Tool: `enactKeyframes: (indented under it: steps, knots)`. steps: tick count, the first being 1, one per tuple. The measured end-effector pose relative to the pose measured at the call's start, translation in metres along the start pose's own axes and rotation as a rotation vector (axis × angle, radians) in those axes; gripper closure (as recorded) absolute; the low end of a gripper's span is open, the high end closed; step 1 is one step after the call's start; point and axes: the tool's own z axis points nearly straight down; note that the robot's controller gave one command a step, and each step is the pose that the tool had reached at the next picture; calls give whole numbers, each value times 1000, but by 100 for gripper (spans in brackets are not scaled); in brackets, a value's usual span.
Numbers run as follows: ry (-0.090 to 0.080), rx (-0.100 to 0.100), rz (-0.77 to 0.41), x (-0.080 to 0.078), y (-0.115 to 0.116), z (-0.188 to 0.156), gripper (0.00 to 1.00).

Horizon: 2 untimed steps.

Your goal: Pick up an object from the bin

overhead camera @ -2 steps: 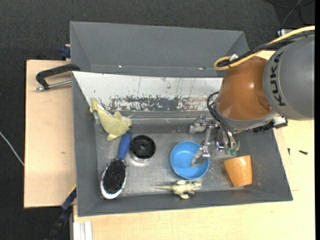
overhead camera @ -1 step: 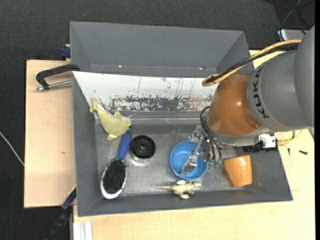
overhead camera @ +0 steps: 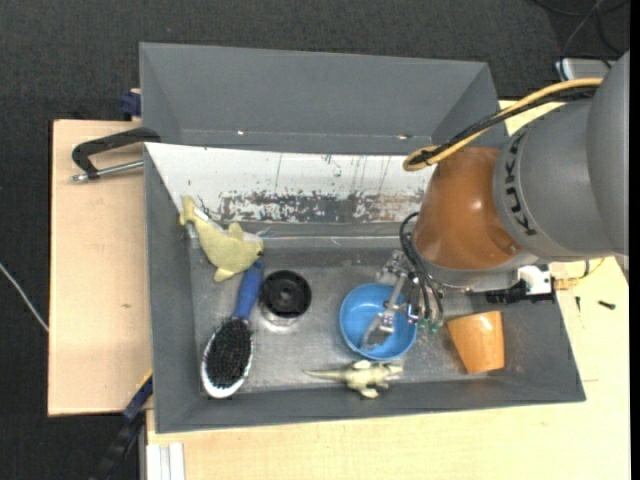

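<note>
My gripper [overhead camera: 393,320] reaches down into a blue bowl [overhead camera: 358,320] at the middle right of the bin floor, its metal fingers inside the bowl near the right rim. Whether anything sits between them I cannot make out. An orange cup [overhead camera: 477,340] lies tipped just right of the bowl. A small pale lizard toy [overhead camera: 364,375] lies in front of the bowl, close to the bin's front wall.
A black round cap on a clear jar [overhead camera: 284,295] stands left of the bowl. A blue-handled hairbrush [overhead camera: 232,346] lies at the front left. A yellow soft toy [overhead camera: 224,245] rests at the back left. The arm's orange cover hangs over the right side.
</note>
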Motion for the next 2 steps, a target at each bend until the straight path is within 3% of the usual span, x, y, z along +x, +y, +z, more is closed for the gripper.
enactKeyframes:
  steps: [1, 2]
  knots:
    - [-19, -3, 2, -6, 0, -5, 100]
    - [-6, -1, 1, -9, 2, -53, 100]
